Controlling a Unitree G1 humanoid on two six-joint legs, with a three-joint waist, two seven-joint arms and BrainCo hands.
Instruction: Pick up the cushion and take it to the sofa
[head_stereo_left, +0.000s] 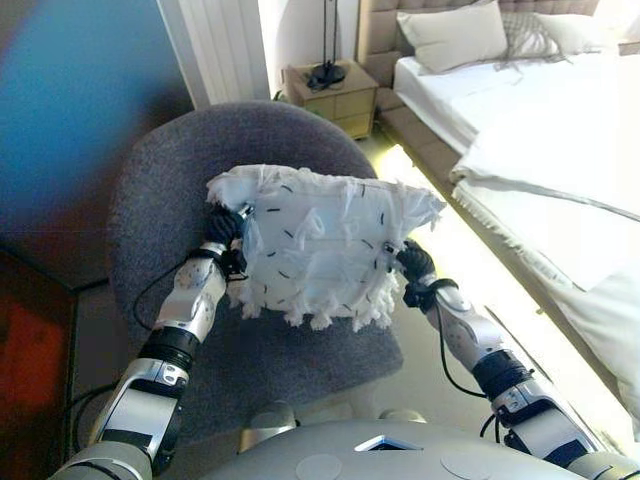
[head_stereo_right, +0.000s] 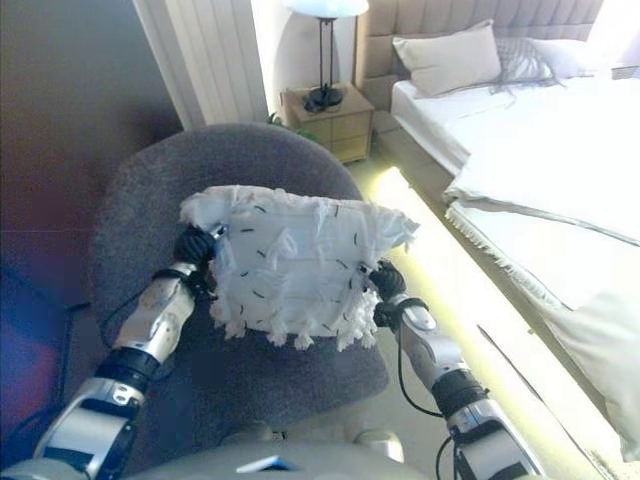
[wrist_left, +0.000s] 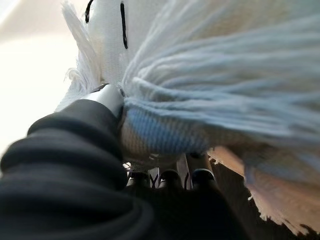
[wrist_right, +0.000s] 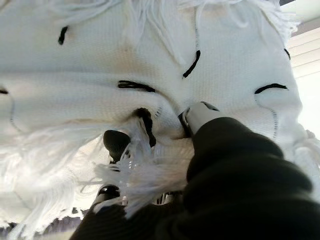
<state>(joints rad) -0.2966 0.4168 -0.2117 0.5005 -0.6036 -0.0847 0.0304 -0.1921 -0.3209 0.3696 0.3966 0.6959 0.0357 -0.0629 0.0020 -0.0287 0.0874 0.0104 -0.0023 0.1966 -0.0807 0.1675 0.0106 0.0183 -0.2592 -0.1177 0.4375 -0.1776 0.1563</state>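
Observation:
A white fringed cushion (head_stereo_left: 320, 245) with short black stitches is held up between both hands, above the seat of a grey upholstered chair (head_stereo_left: 160, 180). My left hand (head_stereo_left: 228, 228) grips its left edge and my right hand (head_stereo_left: 412, 262) grips its right edge. In the left wrist view the thumb (wrist_left: 107, 97) presses into the cushion's fabric (wrist_left: 210, 65) with fingers curled under it. In the right wrist view the thumb (wrist_right: 200, 114) and dark fingertips (wrist_right: 117, 142) pinch the cushion (wrist_right: 150, 55) among its fringe. No sofa shows in any view.
A bed (head_stereo_left: 540, 130) with white bedding and pillows lies to the right, with a lit strip along its base. A wooden nightstand (head_stereo_left: 335, 95) with a black lamp base stands at the back. A dark wall (head_stereo_left: 80, 110) is on the left.

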